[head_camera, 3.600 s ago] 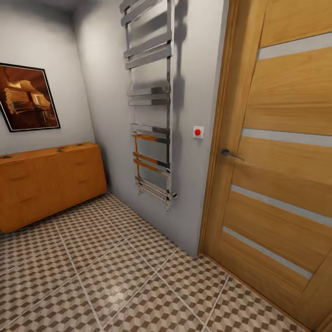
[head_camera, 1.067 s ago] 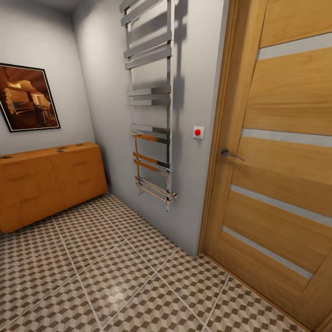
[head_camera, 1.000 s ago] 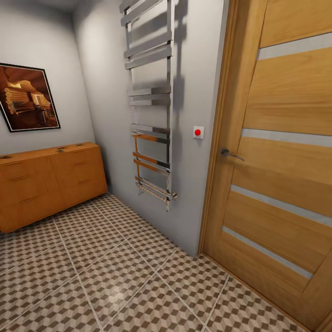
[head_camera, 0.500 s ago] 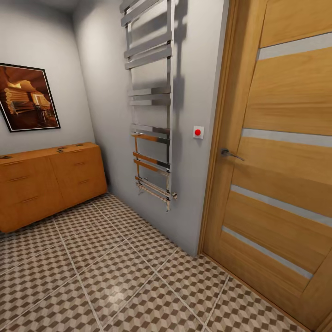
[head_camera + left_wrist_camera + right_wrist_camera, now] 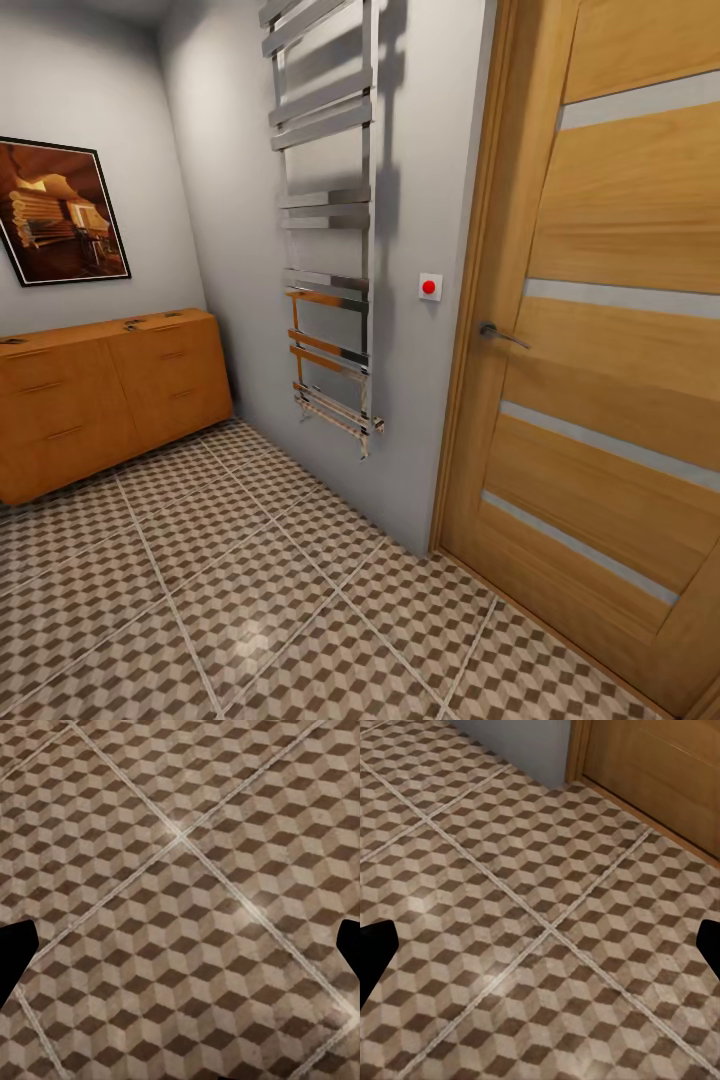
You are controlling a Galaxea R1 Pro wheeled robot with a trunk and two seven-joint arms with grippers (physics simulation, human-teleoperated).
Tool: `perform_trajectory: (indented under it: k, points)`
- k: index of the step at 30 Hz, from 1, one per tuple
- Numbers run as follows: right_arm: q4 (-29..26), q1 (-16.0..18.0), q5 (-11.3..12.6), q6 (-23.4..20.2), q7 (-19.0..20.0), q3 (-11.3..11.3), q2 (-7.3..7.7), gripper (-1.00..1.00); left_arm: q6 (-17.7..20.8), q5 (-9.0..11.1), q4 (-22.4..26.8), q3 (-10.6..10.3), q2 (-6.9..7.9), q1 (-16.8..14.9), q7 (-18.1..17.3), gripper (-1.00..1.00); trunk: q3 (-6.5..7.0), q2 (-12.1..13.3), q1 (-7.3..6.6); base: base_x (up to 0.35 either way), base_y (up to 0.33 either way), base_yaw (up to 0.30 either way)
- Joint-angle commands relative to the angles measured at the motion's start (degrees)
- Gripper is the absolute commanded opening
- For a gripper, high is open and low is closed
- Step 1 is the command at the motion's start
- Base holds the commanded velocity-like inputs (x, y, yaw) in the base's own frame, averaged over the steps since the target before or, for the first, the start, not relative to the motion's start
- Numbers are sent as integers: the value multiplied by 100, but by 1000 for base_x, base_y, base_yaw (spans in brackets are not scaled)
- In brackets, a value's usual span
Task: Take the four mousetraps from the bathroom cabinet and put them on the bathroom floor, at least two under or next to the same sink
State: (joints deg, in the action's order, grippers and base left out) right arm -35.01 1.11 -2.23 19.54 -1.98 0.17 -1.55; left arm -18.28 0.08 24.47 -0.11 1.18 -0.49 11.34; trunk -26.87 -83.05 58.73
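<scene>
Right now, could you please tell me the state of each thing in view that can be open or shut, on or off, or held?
Cabinet: all visible drawers shut; small dark items lie on its top, too small to identify.
Door: shut, handle level.
Towel rail: bare, no towels.
Picture: hanging on the wall.
Left hand: open, holding nothing, over the floor.
Right hand: open, holding nothing, over the floor.

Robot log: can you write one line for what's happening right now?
place: bathroom | cabinet: drawers closed, far left | mousetraps: small items on top | left gripper: open, empty | right gripper: open, empty
</scene>
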Motion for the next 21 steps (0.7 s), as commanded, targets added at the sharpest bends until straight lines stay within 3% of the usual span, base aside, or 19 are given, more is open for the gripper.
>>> perform_trajectory:
  k: [1, 7, 21]
  points:
    - [3, 3, -23, 14, -23, 1, -1, 100, -18, 0, -4, -1, -1, -3, 14, 100, -6, -3, 0, 0, 0, 0]
    - [3, 3, -23, 14, -29, -1, -3, 100, -18, 0, -4, 2, -3, -3, 13, 100, -6, -3, 0, 0, 0, 129]
    - [3, 3, -23, 14, -31, -8, -3, 100, -18, 0, -4, -6, -12, -3, 13, 100, -6, -3, 0, 0, 0, 262]
